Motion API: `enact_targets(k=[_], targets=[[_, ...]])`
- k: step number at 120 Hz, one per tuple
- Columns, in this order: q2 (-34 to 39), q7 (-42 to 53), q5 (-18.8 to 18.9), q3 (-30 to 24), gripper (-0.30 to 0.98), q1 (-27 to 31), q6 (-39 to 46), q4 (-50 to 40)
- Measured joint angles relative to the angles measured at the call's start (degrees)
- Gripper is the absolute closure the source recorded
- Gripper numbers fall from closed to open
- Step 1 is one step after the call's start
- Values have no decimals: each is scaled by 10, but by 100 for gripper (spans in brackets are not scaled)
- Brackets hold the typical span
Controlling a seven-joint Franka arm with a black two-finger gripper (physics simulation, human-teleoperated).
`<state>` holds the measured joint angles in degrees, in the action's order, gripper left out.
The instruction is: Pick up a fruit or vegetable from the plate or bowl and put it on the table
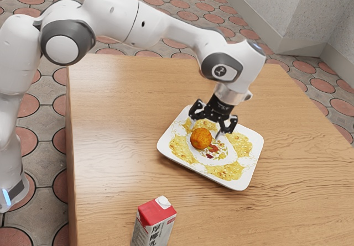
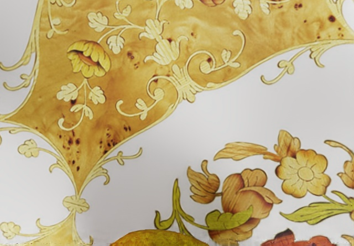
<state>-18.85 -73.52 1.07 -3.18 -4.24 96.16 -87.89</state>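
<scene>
Holding the gripper [image 1: 206,131] wide open over the plate [image 1: 239,184], and seeming to have the orange fruit [image 1: 201,139] (round, so no long side to match) sitting low between the fingers [image 1: 232,125], near the plate's middle, slightly to the exterior view's left.

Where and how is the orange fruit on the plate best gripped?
I'd come straight down from above and close on opposite sides of its widest middle. The orange fruit looks round, so no side seems better than another, and it stands up from the shallow plate with its top exposed. Pinching higher on the curve might let it slip.
</scene>
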Motion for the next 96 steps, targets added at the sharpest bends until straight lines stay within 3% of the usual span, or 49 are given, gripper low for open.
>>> enact_targets(k=[66,84,96], targets=[[-5,-2,-6,-12,1,-2,13,-17],[-9,-2,-6,-12,25,-2,16,-17],[-12,-2,-5,-12,34,-2,17,-17]])
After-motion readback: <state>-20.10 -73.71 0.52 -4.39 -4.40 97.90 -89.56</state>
